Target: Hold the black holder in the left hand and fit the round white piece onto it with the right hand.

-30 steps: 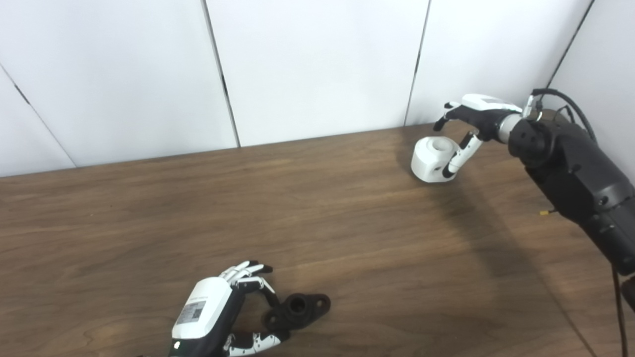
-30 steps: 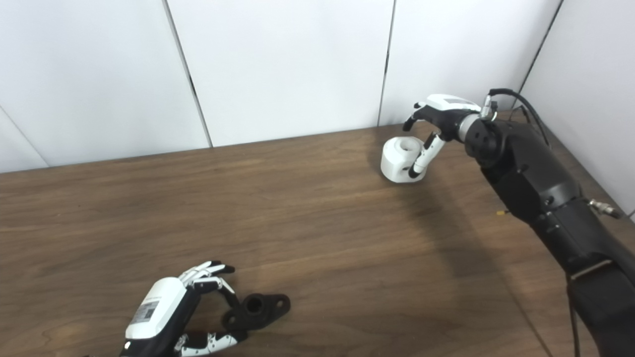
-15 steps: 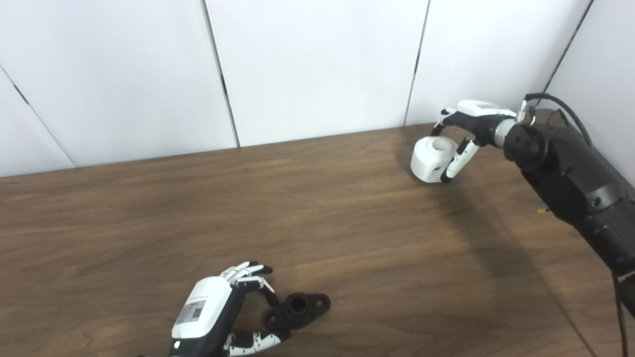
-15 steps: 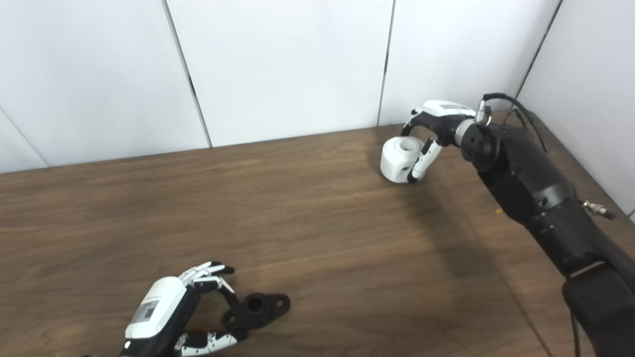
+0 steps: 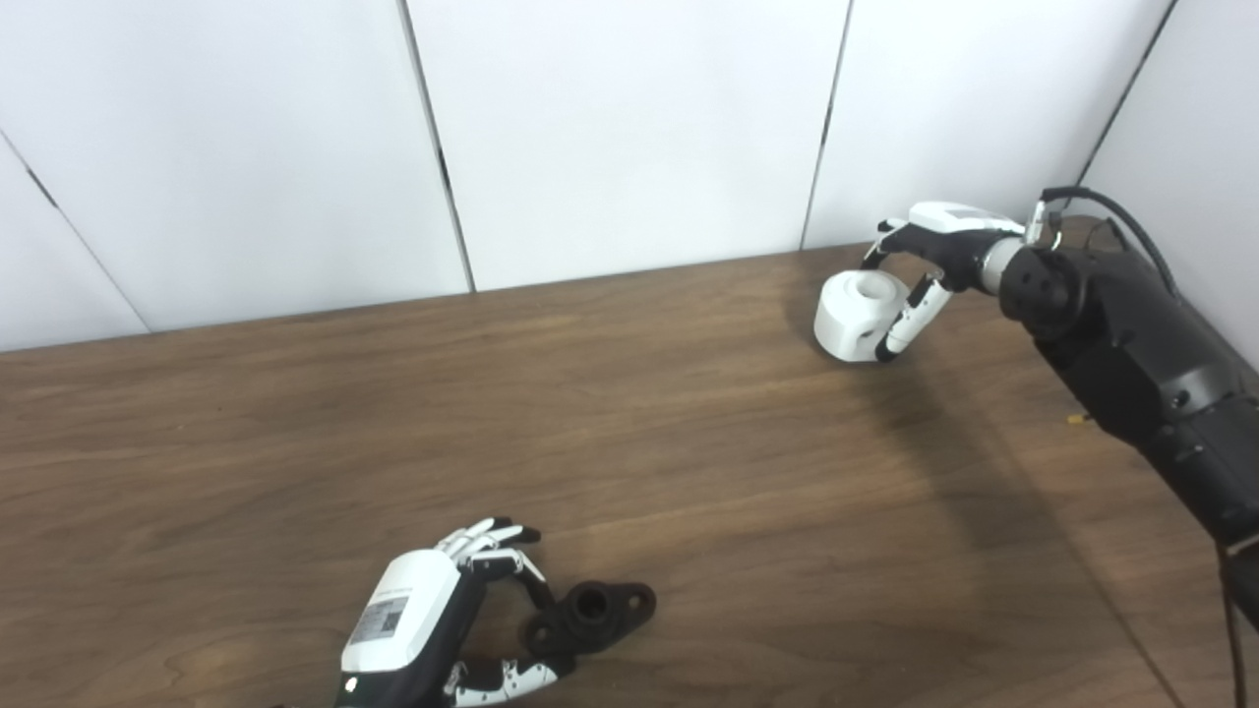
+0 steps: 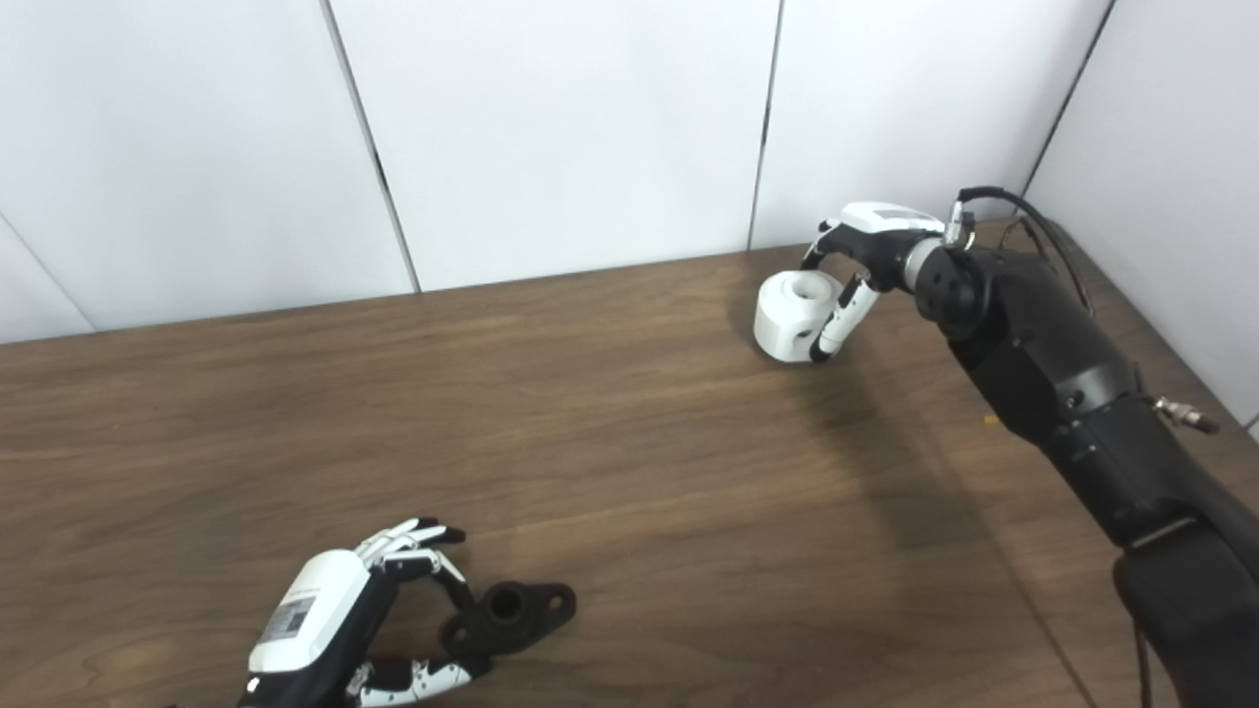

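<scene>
Two hands are at work, and only the right one shows any change. Over the last second the right hand [image 5: 929, 258] has come down and forward from a raised pose above the round white piece [image 5: 858, 315], so that its thumb now lies along the piece's near-right side and its fingers curl over the far rim. The piece itself has not shifted on the table [image 5: 629, 423]; it sits at about 1 o'clock from the table's middle, near the back wall. I judge this to be the closing of a grasp with no lift yet: the fingers wrap the piece, but whether they press firmly on it cannot be told from these views.

The right arm reaches in long from 4 o'clock, forearm stretched low over the table, wrist bent so the palm faces down and toward the left.

The left hand [image 6: 339, 619] has stayed as it was, at roughly 7 o'clock near the table's front edge. Its fingers and thumb are spread round the left end of the black holder [image 6: 511, 612], which lies flat on the wood with its round socket facing up; the thumb tip touches the near side, yet the hold looks loose and the holder is not raised
</scene>
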`<state>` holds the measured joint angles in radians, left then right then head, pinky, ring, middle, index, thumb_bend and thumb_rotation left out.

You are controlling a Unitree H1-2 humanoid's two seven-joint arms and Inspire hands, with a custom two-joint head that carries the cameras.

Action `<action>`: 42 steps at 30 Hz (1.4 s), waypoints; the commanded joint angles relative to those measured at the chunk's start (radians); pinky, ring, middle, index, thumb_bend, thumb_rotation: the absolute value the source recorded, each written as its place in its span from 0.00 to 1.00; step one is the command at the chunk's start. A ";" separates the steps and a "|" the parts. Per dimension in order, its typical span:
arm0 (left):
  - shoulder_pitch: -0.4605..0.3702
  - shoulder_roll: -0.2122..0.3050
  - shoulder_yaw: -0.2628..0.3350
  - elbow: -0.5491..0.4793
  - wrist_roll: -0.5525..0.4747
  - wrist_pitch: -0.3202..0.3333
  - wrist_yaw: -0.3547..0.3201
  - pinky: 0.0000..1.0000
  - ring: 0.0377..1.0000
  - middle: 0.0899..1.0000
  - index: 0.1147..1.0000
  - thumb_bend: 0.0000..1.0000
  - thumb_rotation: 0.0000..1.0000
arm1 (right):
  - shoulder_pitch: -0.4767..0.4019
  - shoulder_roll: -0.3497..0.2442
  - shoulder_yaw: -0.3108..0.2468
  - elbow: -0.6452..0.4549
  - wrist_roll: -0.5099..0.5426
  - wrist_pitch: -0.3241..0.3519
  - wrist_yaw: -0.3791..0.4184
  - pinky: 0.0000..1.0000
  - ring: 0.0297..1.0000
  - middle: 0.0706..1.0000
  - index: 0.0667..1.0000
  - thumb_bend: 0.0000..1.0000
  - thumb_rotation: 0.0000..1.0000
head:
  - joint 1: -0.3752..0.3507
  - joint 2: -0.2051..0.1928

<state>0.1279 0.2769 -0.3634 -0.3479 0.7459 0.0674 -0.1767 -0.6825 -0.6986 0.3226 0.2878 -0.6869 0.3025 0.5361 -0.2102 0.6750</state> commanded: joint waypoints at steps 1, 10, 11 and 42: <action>0.032 0.006 -0.019 0.024 -0.007 0.043 -0.075 0.88 0.90 0.81 0.43 0.50 0.04 | -0.056 -0.020 -0.017 -0.021 -0.006 -0.026 -0.031 1.00 1.00 0.98 0.72 0.89 0.25 | 0.001 0.002; 0.030 0.002 -0.019 0.032 -0.011 0.036 -0.067 0.88 0.90 0.81 0.43 0.50 0.04 | -0.034 -0.014 -0.043 -0.028 0.014 -0.045 -0.076 0.86 1.00 0.92 0.66 0.82 0.20 | 0.006 0.002; 0.030 0.001 -0.019 0.032 -0.010 0.037 -0.067 0.88 0.90 0.81 0.43 0.50 0.04 | -0.033 -0.014 -0.045 -0.028 0.015 -0.045 -0.077 0.86 1.00 0.92 0.66 0.82 0.19 | 0.008 0.003; 0.012 -0.036 0.002 0.036 -0.075 0.080 -0.079 0.88 0.92 0.84 0.43 0.50 0.04 | 0.053 0.016 -0.065 0.005 -0.012 -0.186 -0.327 0.83 0.90 0.75 0.45 0.52 0.13 | 0.045 0.004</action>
<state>0.1210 0.2383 -0.3438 -0.3529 0.6752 0.1041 -0.1982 -0.6112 -0.6686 0.2670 0.3222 -0.6895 0.1278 0.2252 -0.1642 0.6780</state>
